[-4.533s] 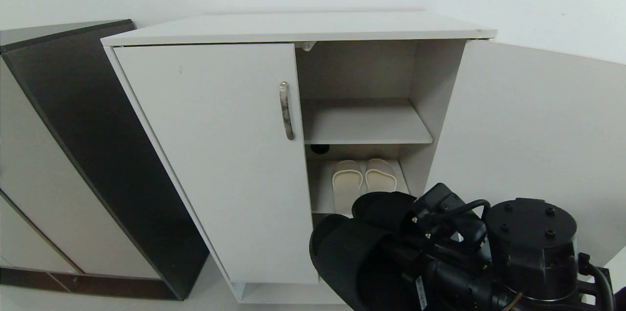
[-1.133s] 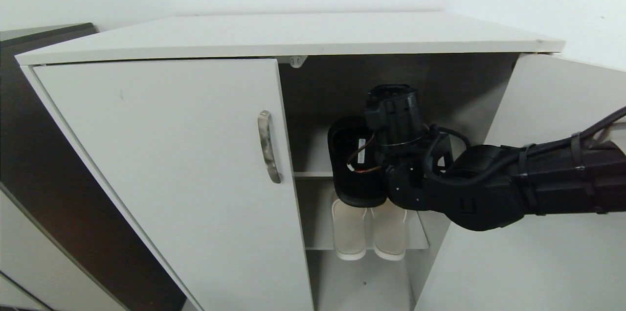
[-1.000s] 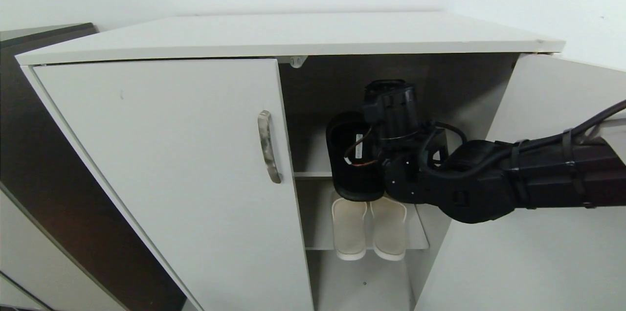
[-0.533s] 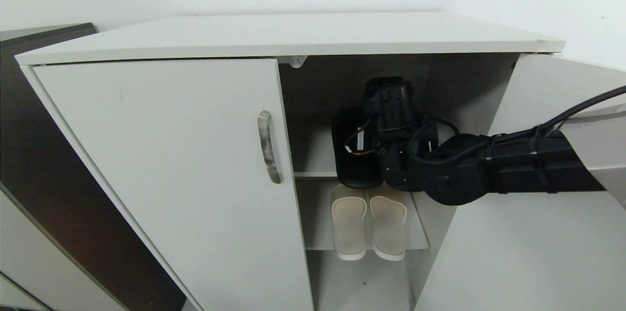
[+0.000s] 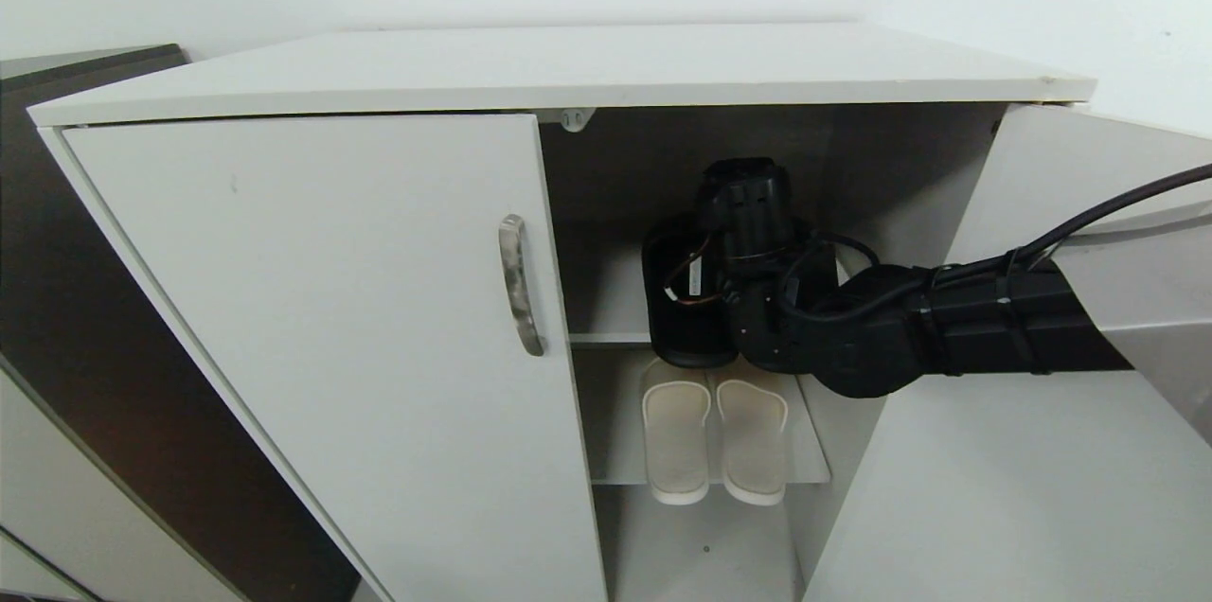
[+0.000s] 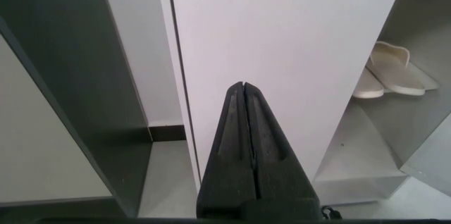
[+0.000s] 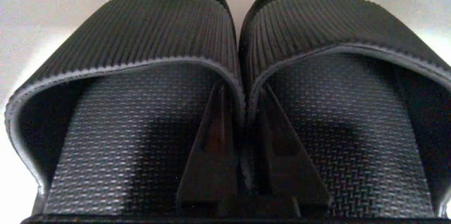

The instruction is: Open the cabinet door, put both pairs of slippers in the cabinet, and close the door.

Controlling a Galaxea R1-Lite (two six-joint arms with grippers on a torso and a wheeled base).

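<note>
The white cabinet (image 5: 568,62) stands with its right door (image 5: 994,488) open. The black slippers (image 7: 134,83) are at the upper shelf (image 5: 606,299), their adjoining straps clamped in the right gripper (image 7: 243,111) jaws. The white slippers (image 5: 715,436) lie on the shelf below. The left gripper (image 6: 243,94) faces the left door (image 5: 331,346), jaws pressed together.

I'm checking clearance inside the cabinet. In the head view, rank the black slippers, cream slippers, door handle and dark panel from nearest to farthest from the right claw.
1. Black slippers: gripped in the right claw itself.
2. Cream slippers: on the shelf directly below.
3. Door handle: on the closed left door.
4. Dark panel: far left, outside the cabinet.
</note>
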